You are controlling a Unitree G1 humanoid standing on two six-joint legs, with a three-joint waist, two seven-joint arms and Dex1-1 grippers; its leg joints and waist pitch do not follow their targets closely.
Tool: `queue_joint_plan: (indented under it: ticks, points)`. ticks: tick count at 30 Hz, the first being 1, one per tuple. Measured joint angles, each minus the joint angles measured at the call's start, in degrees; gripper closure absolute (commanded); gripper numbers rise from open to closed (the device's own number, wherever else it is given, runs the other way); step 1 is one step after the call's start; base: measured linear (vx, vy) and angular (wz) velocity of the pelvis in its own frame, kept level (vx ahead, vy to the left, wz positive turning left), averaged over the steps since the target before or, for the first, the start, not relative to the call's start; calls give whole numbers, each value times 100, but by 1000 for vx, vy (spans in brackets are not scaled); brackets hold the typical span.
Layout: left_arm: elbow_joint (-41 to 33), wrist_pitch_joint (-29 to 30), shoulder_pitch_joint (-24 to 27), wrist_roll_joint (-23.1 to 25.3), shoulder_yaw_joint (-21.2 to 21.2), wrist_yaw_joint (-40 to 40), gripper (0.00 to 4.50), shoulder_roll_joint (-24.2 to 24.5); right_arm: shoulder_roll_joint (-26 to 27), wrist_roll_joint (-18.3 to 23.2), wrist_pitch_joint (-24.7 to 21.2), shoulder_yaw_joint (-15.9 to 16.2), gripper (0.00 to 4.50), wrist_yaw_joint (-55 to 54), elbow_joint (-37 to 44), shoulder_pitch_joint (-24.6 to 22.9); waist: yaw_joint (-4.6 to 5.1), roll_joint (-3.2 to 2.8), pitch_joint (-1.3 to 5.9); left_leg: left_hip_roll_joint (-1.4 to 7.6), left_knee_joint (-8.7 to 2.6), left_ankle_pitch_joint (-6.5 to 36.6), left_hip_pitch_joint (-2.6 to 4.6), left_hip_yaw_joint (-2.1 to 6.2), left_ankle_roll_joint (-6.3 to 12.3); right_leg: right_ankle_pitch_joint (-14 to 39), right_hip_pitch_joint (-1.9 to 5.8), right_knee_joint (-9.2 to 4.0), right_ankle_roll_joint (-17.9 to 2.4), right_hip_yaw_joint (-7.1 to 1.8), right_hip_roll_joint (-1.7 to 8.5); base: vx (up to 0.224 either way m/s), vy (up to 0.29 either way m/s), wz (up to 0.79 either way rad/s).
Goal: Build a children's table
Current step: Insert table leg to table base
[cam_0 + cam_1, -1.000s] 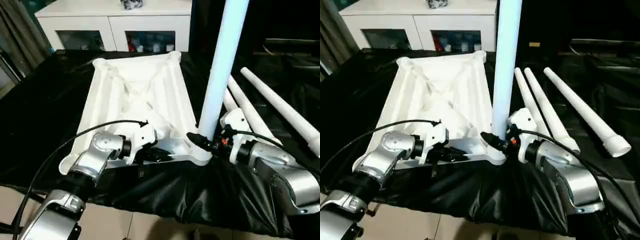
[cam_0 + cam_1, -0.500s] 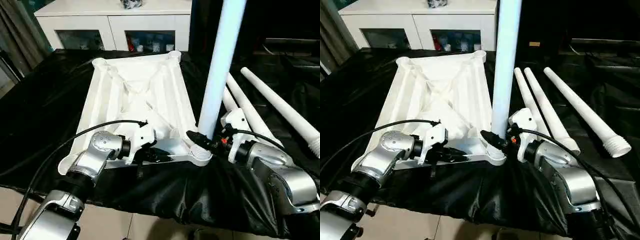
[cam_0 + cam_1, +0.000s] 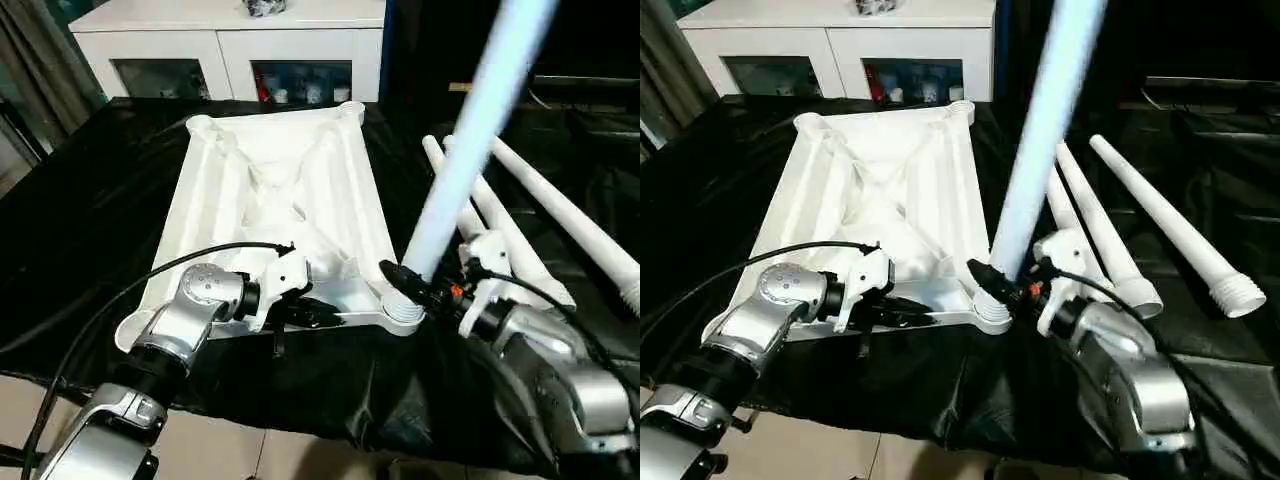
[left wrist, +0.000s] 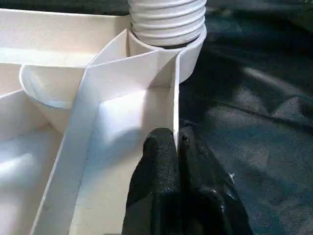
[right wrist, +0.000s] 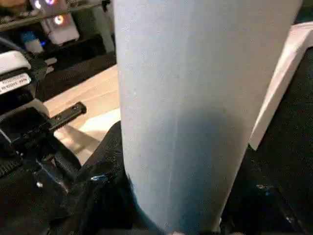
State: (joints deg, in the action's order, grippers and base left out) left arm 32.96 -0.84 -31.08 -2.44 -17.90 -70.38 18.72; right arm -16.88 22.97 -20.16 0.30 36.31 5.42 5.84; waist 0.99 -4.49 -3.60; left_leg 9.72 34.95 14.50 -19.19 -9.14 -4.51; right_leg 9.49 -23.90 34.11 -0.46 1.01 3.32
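Observation:
The white tabletop [image 3: 280, 190] lies upside down on the black cloth, ribs facing up. My left gripper [image 4: 176, 139] is shut on the thin near rim of the tabletop, close to the near right corner socket [image 3: 400, 318]. A white leg [image 3: 470, 140] stands in that socket, its top leaning to the right, and its threaded end [image 4: 167, 22] sits in the socket. My right gripper [image 3: 405, 285] is shut on the leg [image 5: 195, 98] just above the socket.
Three loose white legs [image 3: 1170, 225] lie on the cloth to the right of the tabletop. A white glass-door cabinet [image 3: 230, 40] stands behind the table. The cloth hangs over the near table edge [image 3: 330, 400] above the tiled floor.
The leg in the near right socket has tipped from upright to leaning right at its top. My right forearm shifted slightly with it. The left gripper has kept its hold.

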Motion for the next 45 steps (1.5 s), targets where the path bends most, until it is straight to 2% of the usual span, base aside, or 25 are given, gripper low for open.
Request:
queue_joint_plan:
  ticks: [6,12,22,30,37,45]
  points:
    - [4,0,3,1,1,36,450,-19,202,-10,496,-35,261,-182,-95,-246,0,-10,7,0,0,1,0,-1,-1,0,2,-2,-1,0,0,0,0,0]
    - [60,-1,2,3,-1,61,450,-95,326,-169,957,12,261,-374,-36,-565,-9,-47,32,0,1,0,1,-2,1,0,6,-6,0,0,1,0,0,0]
    - [119,-16,3,3,-4,57,450,-139,249,-633,1085,334,261,-694,178,-658,-19,-58,57,-1,1,-3,4,-2,6,3,10,-8,4,0,1,0,0,0]
    - [119,-14,8,6,-4,74,450,-135,5,-959,1057,572,261,-564,210,-465,8,-10,75,-1,2,-5,4,-2,8,3,11,-6,4,0,1,0,0,0]
    - [116,-7,16,21,-4,85,450,-99,-84,-965,1029,650,261,-329,-24,-229,23,51,96,0,2,-5,5,-2,9,1,8,-3,2,0,1,0,0,0]
    - [29,-6,65,22,-3,96,450,7,-222,-888,1180,661,261,239,-397,49,32,94,95,1,2,-17,8,-2,29,-1,6,2,-1,1,0,0,0,0]
